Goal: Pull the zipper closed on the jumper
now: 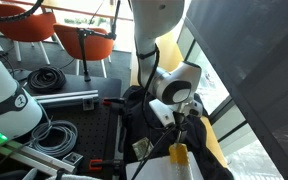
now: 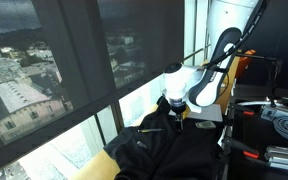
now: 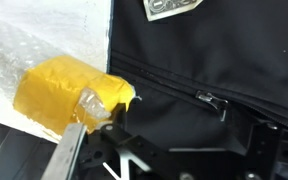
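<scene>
A black jumper [image 3: 184, 50] lies spread on the table and shows in both exterior views [image 1: 149, 130] [image 2: 164, 150]. In the wrist view its zipper line runs slantwise across the fabric, with a small metal zipper pull [image 3: 212, 100] lying on it. My gripper [image 3: 184, 140] hangs just over the jumper with its fingers spread. The pull lies between them, nearer the right-hand finger, and nothing is held. The exterior views show the gripper [image 1: 187, 110] [image 2: 175, 112] pointing down onto the garment near its window-side edge.
A yellow padded block [image 3: 69, 95] wrapped in plastic lies beside the jumper, on a flat white surface. A banknote [image 3: 172, 8] sits on the jumper. Orange chairs [image 1: 84, 42] and coiled cables [image 1: 46, 78] are behind. A window with dark blinds [image 2: 74, 60] borders the table.
</scene>
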### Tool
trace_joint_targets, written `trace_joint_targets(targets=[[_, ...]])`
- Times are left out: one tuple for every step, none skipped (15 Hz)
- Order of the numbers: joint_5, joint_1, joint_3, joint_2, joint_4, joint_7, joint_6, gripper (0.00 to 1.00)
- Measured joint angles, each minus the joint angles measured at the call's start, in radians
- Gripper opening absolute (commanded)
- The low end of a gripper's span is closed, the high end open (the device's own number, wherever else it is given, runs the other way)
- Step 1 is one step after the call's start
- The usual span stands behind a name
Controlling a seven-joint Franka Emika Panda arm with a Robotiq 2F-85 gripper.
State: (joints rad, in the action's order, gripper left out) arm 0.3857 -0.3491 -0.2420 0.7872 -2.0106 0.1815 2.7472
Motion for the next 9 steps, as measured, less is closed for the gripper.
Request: trace_joint_targets(targets=[[0.000, -0.002, 0.000, -0.006, -0.002, 0.000, 0.000, 1.00], [0.000, -0.004, 0.000, -0.011, -0.003, 0.001, 0.000, 1.00], [0.000, -0.006, 0.000, -0.017, -0.006, 0.007, 0.000, 1.00], [-0.001, -0.008, 0.000, -0.024, -0.012, 0.022, 0.000, 1.00], [-0.003, -0.010, 0.001, -0.032, -0.021, 0.044, 0.000, 1.00], [-0.007, -0.011, 0.004, -0.040, -0.032, 0.067, 0.000, 1.00], [-0.016, -0.011, 0.008, -0.048, -0.044, 0.090, 0.000, 1.00], [-0.027, -0.011, 0.012, -0.055, -0.056, 0.108, 0.000, 1.00], [-0.039, -0.011, 0.017, -0.059, -0.065, 0.120, 0.000, 1.00]])
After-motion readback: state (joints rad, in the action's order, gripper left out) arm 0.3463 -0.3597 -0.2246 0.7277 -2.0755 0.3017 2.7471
